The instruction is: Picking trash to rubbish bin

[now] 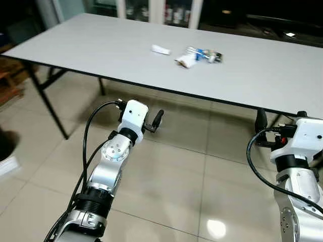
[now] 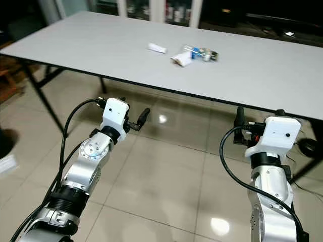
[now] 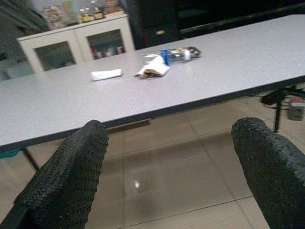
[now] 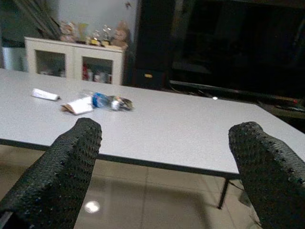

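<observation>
From the head views, the approach step is judged in hand: trash (image 1: pixel 197 56) lies far back on the desk (image 1: pixel 101 50), well apart from both grippers; closer stepping is called for. In the left wrist view, the left gripper (image 3: pixel 171 171) is spread wide, empty. In the right wrist view, the right gripper (image 4: pixel 167 167) likewise.

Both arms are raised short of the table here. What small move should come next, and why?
Probably step closer to the table. The trash, a white piece, a crumpled wrapper and a plastic bottle, lies mid-table, while the open left gripper and right gripper sit higher than the table top and short of its near edge.
</observation>
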Motion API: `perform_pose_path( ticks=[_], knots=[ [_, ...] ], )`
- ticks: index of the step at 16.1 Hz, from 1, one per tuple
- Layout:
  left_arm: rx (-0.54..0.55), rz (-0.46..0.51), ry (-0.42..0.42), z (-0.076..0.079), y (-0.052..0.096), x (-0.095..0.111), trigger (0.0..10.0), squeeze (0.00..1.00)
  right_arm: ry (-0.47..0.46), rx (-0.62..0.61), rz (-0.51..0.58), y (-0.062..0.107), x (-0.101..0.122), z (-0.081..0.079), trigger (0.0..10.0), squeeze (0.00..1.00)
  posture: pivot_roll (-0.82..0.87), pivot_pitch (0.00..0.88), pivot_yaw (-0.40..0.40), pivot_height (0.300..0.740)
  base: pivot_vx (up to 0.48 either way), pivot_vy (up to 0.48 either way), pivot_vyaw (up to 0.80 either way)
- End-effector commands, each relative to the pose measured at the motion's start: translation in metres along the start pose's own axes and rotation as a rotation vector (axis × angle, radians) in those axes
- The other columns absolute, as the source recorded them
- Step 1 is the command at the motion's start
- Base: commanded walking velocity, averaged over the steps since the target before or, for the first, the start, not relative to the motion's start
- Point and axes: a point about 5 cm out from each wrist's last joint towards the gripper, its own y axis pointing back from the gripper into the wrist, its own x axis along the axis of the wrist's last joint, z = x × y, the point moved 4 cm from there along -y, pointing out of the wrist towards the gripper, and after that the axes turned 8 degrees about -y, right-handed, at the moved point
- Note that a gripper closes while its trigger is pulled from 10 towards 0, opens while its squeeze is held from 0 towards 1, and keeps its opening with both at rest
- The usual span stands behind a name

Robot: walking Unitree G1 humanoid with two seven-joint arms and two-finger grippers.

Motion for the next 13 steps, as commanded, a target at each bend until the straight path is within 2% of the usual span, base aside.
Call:
perform_pose_path(
  ticks=[1, 4, 5, 8, 13],
  knots=[
    [-0.001, 0.009, 0.008, -0.0004, -0.0035, 0.0039, 10.0, 0.00, 0.006, -0.011, 0.009, 0.0012, 0.0053, 0.0034, 10.0, 0.00, 0.14, 0.013, -0.043, 0.740, 0.000, 0.000, -0.79],
    [-0.003, 0.018, 0.018, -0.0010, -0.0059, 0.0063, 10.0, 0.00, 0.012, -0.014, 0.004, 0.0025, 0.0047, 0.0041, 10.0, 0.00, 0.14, 0.020, -0.043, 0.740, 0.000, 0.000, -0.80],
    [-0.005, 0.023, 0.023, -0.0012, -0.0066, 0.0074, 10.0, 0.00, 0.009, -0.011, 0.010, 0.0033, 0.0050, 0.0024, 10.0, 0.00, 0.14, 0.020, -0.042, 0.740, 0.000, 0.000, 0.00],
    [-0.004, 0.022, 0.039, -0.0022, -0.0088, 0.0082, 10.0, 0.00, 0.014, 0.002, 0.010, 0.0041, 0.0045, -0.0025, 10.0, 0.00, 0.14, 0.021, -0.040, 0.740, 0.427, 0.000, 0.00],
    [-0.018, 0.027, 0.031, -0.0006, -0.0082, 0.0087, 10.0, 0.00, 0.017, -0.005, 0.009, 0.0053, 0.0041, -0.0019, 10.0, 0.00, 0.14, 0.026, -0.038, 0.740, 0.458, 0.000, 0.00]
  ],
)
